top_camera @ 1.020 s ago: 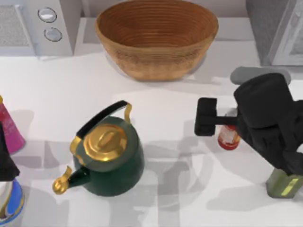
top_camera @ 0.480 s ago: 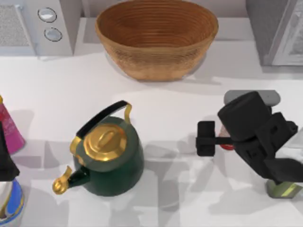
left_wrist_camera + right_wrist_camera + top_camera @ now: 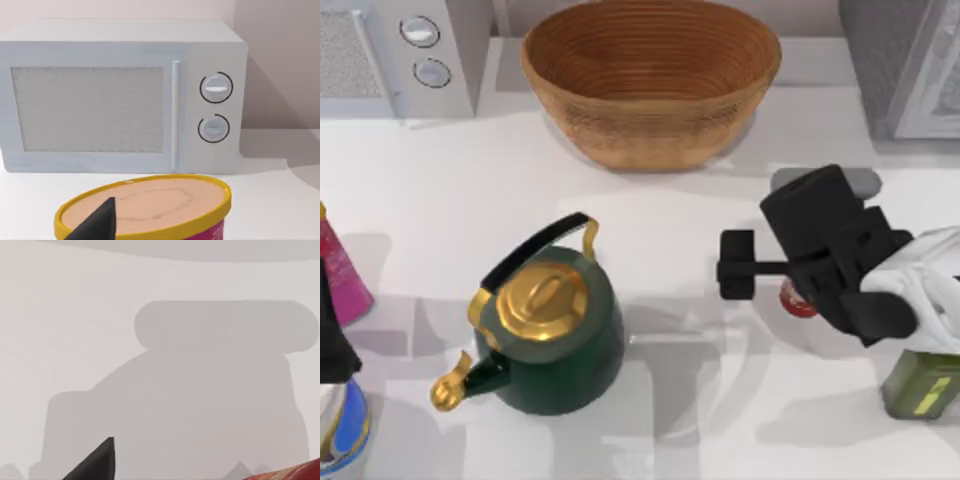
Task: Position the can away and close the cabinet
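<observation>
Right end effector [image 3: 790, 285] sits over the right half of the white worktop [image 3: 650, 210], its black body covering most of the can [image 3: 796, 301]. Can position: upright on the worktop beneath the end effector, right of the kettle [image 3: 548, 330], with a red sliver and pale label visible in the top view. A red edge of the can [image 3: 295, 472] also appears in the right wrist view beside one dark fingertip [image 3: 97, 462]. Finger state of the right end effector: cannot be told, since the housing hides the gap around the can.

Olive-green bottle [image 3: 920, 385] stands near the right edge, just beside the right arm. Woven basket [image 3: 650, 80] stands at the rear centre; microwave [image 3: 400, 50] at the rear left.

Left arm is parked at the worktop's left edge. Its wrist view faces the microwave [image 3: 125, 95] over a yellow-rimmed tub [image 3: 150, 207].
</observation>
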{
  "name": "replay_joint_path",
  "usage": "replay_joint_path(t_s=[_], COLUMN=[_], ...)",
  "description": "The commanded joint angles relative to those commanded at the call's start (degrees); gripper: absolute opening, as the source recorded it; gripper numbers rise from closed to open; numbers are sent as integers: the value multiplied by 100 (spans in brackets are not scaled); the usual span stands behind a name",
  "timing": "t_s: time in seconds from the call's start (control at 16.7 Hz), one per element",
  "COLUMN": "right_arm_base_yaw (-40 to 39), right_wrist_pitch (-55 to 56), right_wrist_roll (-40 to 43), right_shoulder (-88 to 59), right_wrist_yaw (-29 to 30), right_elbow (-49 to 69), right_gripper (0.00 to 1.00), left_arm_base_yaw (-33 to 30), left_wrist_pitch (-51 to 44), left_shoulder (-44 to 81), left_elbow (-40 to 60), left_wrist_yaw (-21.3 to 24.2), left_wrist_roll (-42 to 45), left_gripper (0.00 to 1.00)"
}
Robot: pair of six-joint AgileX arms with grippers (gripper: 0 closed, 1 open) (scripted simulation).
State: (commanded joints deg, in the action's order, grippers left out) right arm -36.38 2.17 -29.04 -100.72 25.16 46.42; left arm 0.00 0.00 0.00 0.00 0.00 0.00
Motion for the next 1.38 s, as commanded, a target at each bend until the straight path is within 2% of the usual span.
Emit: replay_joint_path(t_s=[0.3,0.6,1.38], right_arm_base_yaw=[112,103,103], right_wrist_pitch=[574,651,651], right_wrist_roll=[93,86,86], right_shoulder=[-270,-248,-248], right_wrist_yaw=[-64,-60,-60], right_elbow=[-274,-367,-367], right_gripper=[100,100,2], left_arm_base_yaw=[0,0,0], left_wrist_pitch=[0,0,0], left_shoulder=[0,0,0], left_elbow=[0,0,0], left_wrist_yaw=[0,0,0], left_wrist_roll=[0,0,0], left_gripper=[100,100,100])
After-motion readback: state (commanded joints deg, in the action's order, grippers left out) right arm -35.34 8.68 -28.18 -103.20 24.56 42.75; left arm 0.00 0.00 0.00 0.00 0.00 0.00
